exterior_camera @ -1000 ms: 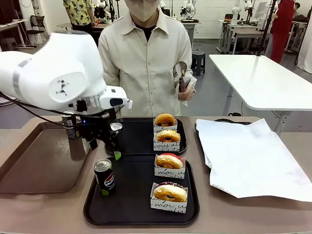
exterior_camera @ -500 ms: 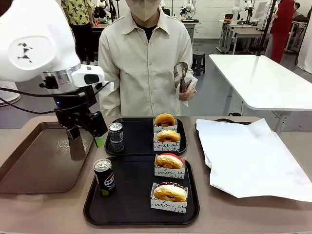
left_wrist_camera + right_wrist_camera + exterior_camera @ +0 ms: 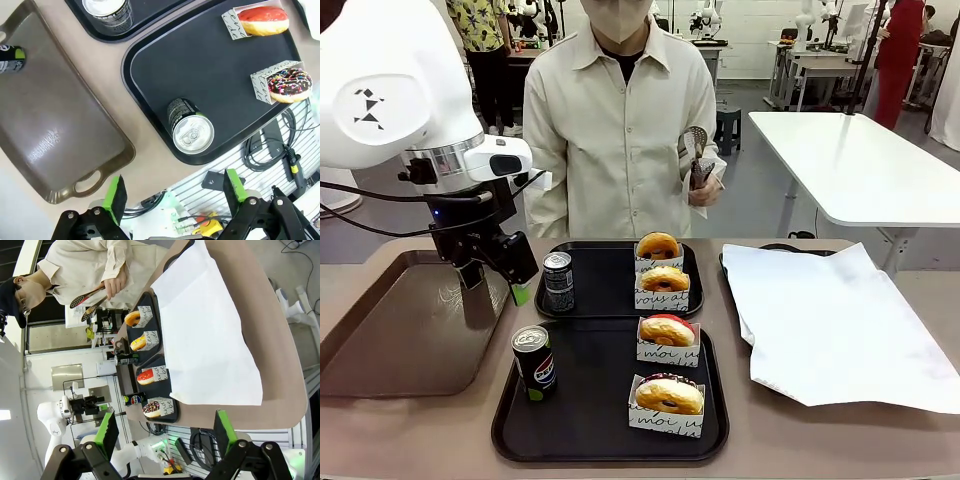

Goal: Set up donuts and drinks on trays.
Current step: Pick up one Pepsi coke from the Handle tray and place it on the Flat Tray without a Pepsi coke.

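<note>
Two black trays lie mid-table, the far tray (image 3: 605, 290) and the near tray (image 3: 590, 400). One drink (image 3: 558, 281) stands upright at the far tray's left edge and another drink (image 3: 534, 362) (image 3: 190, 127) stands on the near tray. Two sleeved donuts (image 3: 658, 246) (image 3: 664, 279) sit on the far tray. A red-glazed donut (image 3: 667, 330) (image 3: 262, 20) and a chocolate sprinkled donut (image 3: 669, 393) (image 3: 290, 85) sit on the near tray. My left gripper (image 3: 495, 285) (image 3: 175, 190) hangs open and holds nothing, left of the far can, above the brown tray's edge. My right gripper (image 3: 166, 432) is open, off the table's right end.
A long brown tray (image 3: 400, 330) lies at the left with a small can (image 3: 10, 52) on it. A white paper sheet (image 3: 830, 320) covers the right side. The person stands at the far edge holding tongs (image 3: 694, 150).
My left gripper has drawn back to the left and upward from the can on the far tray, which stays standing there. In the last half second it barely moved.
</note>
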